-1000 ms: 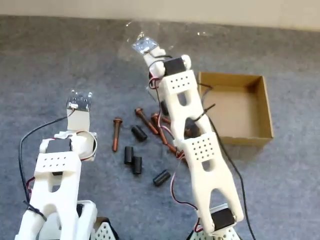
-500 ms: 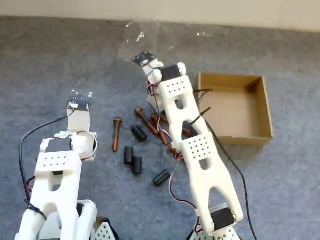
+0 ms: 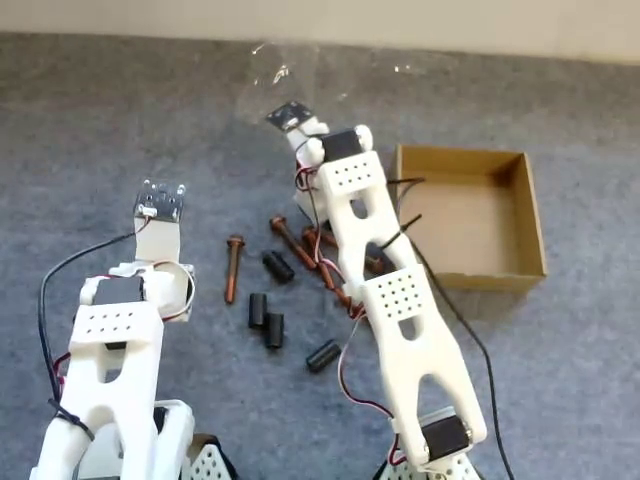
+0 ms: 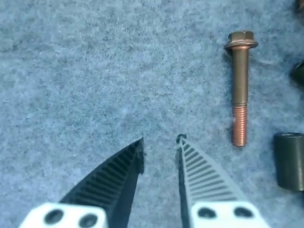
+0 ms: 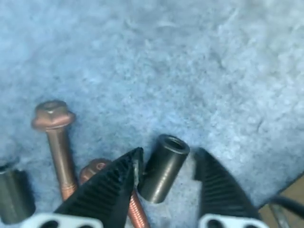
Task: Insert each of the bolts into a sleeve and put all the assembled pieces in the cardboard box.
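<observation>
My right gripper [image 5: 168,153] stood open astride a sleeve [image 5: 164,172] on the carpet [image 5: 190,57], a copper bolt [image 5: 97,167] just beside one jaw; closing could have pinched that bolt too, or rolled the sleeve aside; my left gripper [image 4: 160,140] hung open beside a lone bolt [image 4: 240,90].

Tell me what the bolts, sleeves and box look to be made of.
The bolts look like metal with a copper-coloured finish, judging by the reddish-brown sheen and cut threads. The sleeves are probably metal with a dark, dull black finish and a faint gleam at the rim, though plastic is possible. The box is plain brown cardboard, matte, with folded walls.
</observation>
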Available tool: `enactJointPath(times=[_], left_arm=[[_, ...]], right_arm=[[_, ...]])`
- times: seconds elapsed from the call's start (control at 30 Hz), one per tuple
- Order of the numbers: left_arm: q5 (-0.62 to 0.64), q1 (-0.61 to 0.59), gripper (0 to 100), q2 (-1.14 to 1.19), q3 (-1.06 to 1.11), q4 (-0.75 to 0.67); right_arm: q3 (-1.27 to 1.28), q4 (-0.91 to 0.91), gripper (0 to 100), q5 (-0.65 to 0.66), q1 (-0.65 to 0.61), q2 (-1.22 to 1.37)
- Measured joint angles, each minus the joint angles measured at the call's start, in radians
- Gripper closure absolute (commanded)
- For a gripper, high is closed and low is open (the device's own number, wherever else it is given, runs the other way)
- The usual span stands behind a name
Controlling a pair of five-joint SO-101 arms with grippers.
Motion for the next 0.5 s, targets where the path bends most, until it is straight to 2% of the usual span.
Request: enactJointPath(times=[0.5], left_arm=[[0.0, -0.002, 88, 0.0, 0.023, 0.0]], right_arm=[[-0.032, 0.0, 99.4, -0.021, -0.002, 0.025]])
